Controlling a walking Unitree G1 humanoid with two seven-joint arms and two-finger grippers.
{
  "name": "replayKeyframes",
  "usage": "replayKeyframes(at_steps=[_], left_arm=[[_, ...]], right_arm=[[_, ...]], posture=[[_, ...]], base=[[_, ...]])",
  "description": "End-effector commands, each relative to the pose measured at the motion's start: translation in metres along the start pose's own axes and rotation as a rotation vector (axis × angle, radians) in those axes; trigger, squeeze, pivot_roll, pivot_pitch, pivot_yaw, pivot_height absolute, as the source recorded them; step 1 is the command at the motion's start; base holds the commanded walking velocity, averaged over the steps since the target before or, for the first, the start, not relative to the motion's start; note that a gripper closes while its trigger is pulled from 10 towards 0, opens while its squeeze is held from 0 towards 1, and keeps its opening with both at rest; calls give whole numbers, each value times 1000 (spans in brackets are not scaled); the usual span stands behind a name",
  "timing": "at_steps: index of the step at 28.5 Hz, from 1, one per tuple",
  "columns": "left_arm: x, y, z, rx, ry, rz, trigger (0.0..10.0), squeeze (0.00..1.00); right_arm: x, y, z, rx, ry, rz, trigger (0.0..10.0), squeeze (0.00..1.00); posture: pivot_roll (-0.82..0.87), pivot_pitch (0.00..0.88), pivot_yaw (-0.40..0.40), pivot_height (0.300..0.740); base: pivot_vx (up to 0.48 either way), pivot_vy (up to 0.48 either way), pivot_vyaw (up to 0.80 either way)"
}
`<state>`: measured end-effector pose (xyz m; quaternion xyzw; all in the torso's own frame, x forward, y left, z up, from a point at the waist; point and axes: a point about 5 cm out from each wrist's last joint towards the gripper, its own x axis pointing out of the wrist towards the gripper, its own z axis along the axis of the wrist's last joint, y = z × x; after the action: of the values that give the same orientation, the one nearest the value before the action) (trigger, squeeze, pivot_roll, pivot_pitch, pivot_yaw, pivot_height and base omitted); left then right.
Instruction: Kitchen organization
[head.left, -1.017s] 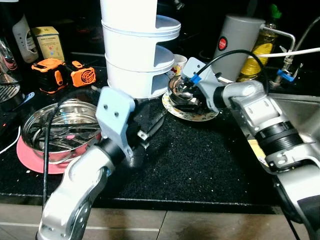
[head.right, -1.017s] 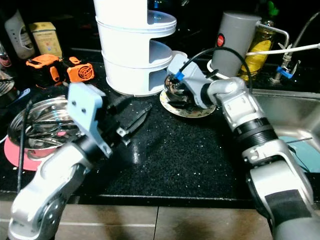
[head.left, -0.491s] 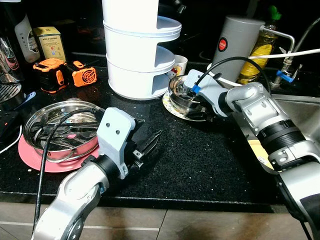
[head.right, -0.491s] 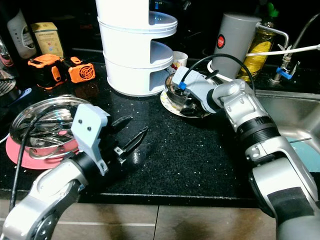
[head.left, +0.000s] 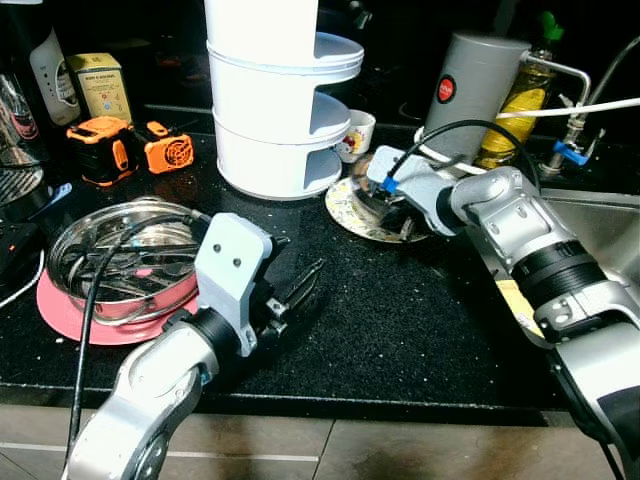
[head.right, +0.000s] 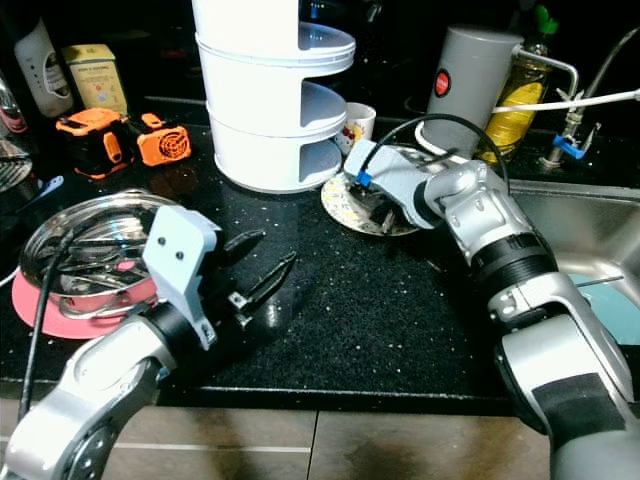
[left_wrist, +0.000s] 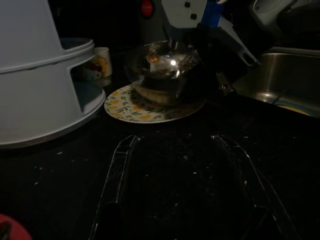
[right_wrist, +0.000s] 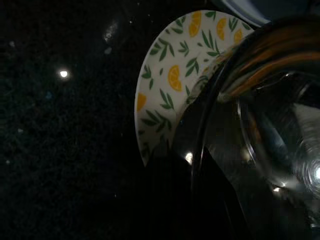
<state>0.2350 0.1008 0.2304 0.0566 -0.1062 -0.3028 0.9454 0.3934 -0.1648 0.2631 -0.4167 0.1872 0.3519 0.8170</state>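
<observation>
- Right tool (head.left: 388, 205) sits at the steel bowl (left_wrist: 162, 70), on its near rim; it looks clamped there, though its fingers are mostly hidden.
- Bowl rests on the lemon-print plate (head.left: 345, 205), on the desk (head.left: 420, 320) just beside the white rack (head.left: 270, 100).
- Left tool (head.left: 295, 290) hovers low over the desk, fingers wide and empty, pointing toward the plate; the right arm is nearer.
- Writing on the yellow box (head.left: 100, 85) is too small to read.
</observation>
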Motion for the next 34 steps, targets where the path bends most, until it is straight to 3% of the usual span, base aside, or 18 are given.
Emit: replayKeyframes(at_steps=[1, 8, 13, 21, 28, 34], left_arm=[[2, 0, -1, 12, 14, -2, 10000, 0], [4, 1, -1, 13, 6, -5, 10000, 0], [8, 3, 2, 18, -9, -9, 10000, 0], [12, 4, 4, 21, -26, -13, 10000, 0], [14, 5, 3, 20, -30, -18, 10000, 0], [17, 4, 3, 14, -41, -28, 10000, 0]], right_arm=[[-3, -3, 2, -28, -6, -11, 0, 0], [-15, -8, 15, -41, -141, -12, 0, 0], [-33, -9, 18, -68, -214, 45, 0, 0], [-67, -5, 7, -200, -201, 165, 0, 0], [-91, 12, -3, -272, -178, 327, 0, 0], [-100, 43, -6, -305, -198, 504, 0, 0]], posture=[[68, 0, -104, 740], [59, 0, -97, 740], [43, 0, -92, 740], [25, 0, -87, 740], [2, 0, -84, 740], [-9, 0, -79, 740]], base=[[0, 0, 0], [0, 0, 0], [0, 0, 0], [0, 0, 0], [0, 0, 0], [0, 0, 0]])
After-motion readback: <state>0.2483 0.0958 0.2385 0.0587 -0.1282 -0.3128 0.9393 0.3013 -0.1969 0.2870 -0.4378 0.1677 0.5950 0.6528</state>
